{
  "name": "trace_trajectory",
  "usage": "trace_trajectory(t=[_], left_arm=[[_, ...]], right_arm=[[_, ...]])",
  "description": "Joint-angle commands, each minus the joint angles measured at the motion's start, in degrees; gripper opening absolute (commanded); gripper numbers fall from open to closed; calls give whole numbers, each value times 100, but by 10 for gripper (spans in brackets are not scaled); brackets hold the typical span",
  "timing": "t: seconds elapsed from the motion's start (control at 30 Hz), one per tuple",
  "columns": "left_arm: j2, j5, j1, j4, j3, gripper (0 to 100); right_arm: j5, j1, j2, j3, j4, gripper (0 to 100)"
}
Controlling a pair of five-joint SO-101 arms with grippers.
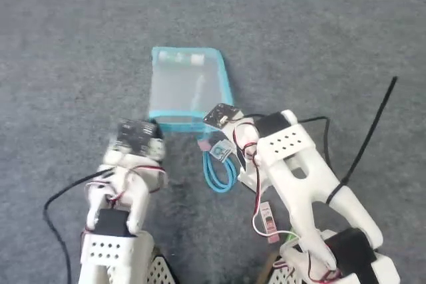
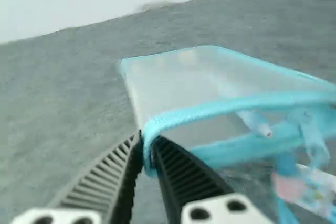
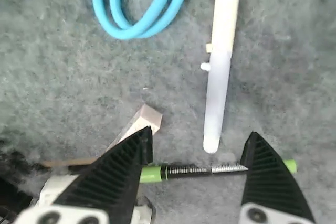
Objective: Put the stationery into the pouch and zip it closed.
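Note:
A clear pouch (image 1: 186,88) with blue trim lies flat mid-table, white items showing at its far end. My left gripper (image 2: 147,157) is shut on the blue zipper edge at the pouch (image 2: 210,85) near corner, and sits at the pouch's near-left corner (image 1: 153,128) from above. My right gripper (image 3: 197,153) is open and points down at the mat, a green pen (image 3: 210,170) lying between its fingers. A white pen (image 3: 220,61) lies just beyond it. In the high view the right gripper (image 1: 243,164) sits near the pouch's near-right corner.
A blue cord loop (image 1: 219,174) lies on the grey mat in front of the pouch, also seen as a blue loop (image 3: 139,3) beyond the right gripper. A small beige block (image 3: 143,120) rests by one right finger. Cables trail from both arms.

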Motion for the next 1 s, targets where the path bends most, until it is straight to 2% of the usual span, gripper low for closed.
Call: trace_trajectory(t=[0.0,0.1,0.23,0.3,0.37,0.4,0.43,0.53,0.6,0.67,0.8,0.97], left_arm=[[-53,185,-325,-167,-374,12],[-53,167,-123,-158,-365,12],[-44,176,-62,-97,-365,12],[-44,-18,457,149,-356,12],[-97,-686,1222,387,-224,12],[-97,-809,1292,378,-242,12],[-97,-659,1064,325,-330,12],[-79,105,-264,62,-523,12],[-53,281,-774,-53,-558,12],[-53,352,-800,-35,-567,12],[-53,334,-519,88,-558,12],[-53,334,-492,123,-558,12]], right_arm=[[53,75,-303,193,-453,264],[53,119,-303,334,-629,264],[62,558,-251,431,-787,263],[88,796,-242,554,-998,263],[97,875,-242,695,-1138,263],[97,875,-242,774,-1182,263],[97,857,-242,835,-1200,263],[97,857,-251,941,-1226,263],[97,866,-251,958,-1226,263],[123,866,-242,967,-1226,263],[633,919,-233,1073,-1270,263],[712,1288,-233,1301,-1771,240]])
